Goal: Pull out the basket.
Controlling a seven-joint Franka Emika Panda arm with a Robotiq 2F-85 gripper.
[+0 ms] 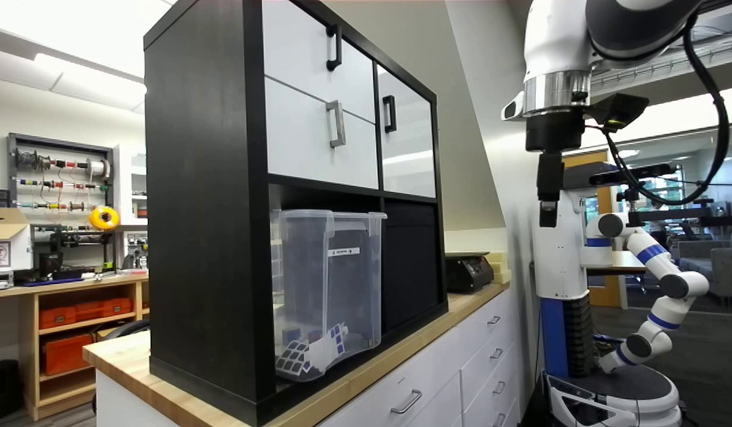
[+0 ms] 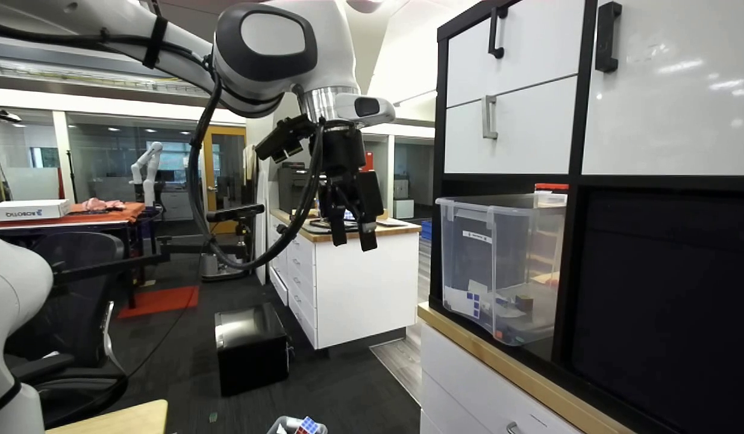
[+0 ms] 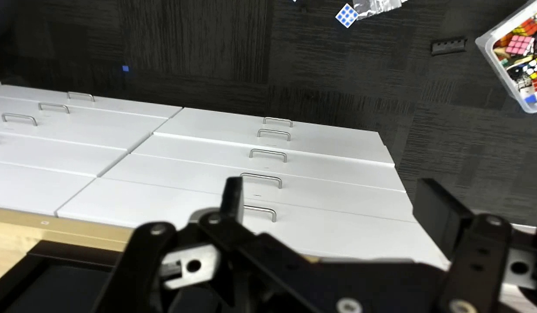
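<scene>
Just past three o'clock from the spread-fingered Robotiq gripper (image 2: 354,239) in an exterior view sits the translucent plastic bin (image 2: 497,272).

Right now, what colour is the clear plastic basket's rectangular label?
White label with dark markings, seen best in both exterior views.

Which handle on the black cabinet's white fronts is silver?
The silver bar handle on the lower white drawer front, above the translucent plastic basket; the upper drawer handle and neighbouring door handle are black.
</scene>
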